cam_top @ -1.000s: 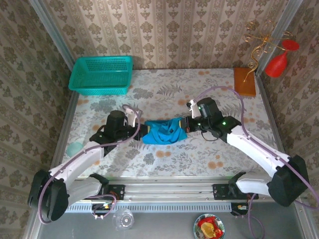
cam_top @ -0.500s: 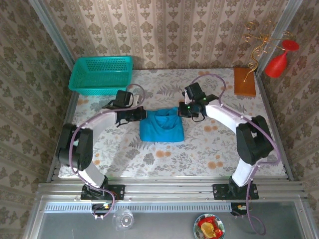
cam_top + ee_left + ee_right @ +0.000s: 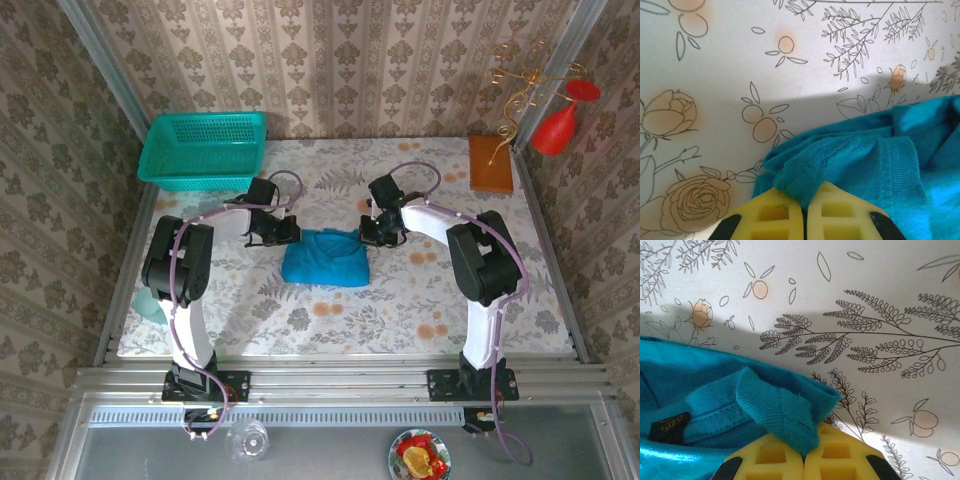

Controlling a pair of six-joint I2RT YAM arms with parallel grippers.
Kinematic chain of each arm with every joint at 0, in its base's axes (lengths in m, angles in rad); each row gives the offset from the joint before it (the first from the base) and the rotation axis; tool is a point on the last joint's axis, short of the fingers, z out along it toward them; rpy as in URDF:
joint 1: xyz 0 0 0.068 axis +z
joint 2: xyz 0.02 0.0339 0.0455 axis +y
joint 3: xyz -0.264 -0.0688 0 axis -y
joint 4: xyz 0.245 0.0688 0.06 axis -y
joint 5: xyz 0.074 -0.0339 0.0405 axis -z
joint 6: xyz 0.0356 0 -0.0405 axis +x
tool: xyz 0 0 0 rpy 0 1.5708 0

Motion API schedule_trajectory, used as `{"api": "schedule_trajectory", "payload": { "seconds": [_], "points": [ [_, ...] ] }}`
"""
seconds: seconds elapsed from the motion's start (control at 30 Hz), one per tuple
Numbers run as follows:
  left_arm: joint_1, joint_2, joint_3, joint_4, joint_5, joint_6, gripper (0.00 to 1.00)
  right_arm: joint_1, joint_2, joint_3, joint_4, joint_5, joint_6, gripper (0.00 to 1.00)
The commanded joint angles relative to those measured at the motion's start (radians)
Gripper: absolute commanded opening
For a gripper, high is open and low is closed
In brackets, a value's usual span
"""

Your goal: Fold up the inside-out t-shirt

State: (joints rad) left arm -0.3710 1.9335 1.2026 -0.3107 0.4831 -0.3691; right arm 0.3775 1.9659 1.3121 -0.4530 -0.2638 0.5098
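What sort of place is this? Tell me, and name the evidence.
Probably a robot test cell dressed as a home: wallpapered panels, a floral table cover, and an aluminium rail carrying two arm bases.

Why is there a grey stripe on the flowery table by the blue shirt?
Left wrist view: the grey band on the table is a shadow cast from above, lying just beyond the t-shirt. Right wrist view: a similar shadow crosses the table, and the t-shirt's lower-left patch shines. Top view: even light, sharp.
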Motion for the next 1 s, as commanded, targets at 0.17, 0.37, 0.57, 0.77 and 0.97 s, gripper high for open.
{"api": "schedule_trajectory", "payload": {
  "seconds": [0.17,0.37,0.57,0.77,0.97],
  "points": [
    [0.013,-0.092,-0.026,-0.043,-0.011,0.009,0.14,0.0,-0.04,0.014,-0.061,-0.039,0.019,0.08],
    [0.015,-0.249,-0.055,-0.104,-0.058,0.01,0.31,0.017,-0.136,0.025,-0.169,-0.018,0.009,0.32],
    [-0.013,-0.35,-0.08,-0.182,-0.05,0.008,0.34,0.059,-0.247,-0.013,-0.219,0.017,0.036,0.38],
    [-0.129,-0.314,-0.108,-0.156,0.004,-0.021,0.28,0.144,-0.238,-0.07,-0.101,-0.202,0.11,0.38],
    [-0.157,-0.243,-0.22,-0.098,-0.011,-0.052,0.09,0.179,-0.145,-0.167,0.034,-0.27,0.181,0.38]
  ]
}}
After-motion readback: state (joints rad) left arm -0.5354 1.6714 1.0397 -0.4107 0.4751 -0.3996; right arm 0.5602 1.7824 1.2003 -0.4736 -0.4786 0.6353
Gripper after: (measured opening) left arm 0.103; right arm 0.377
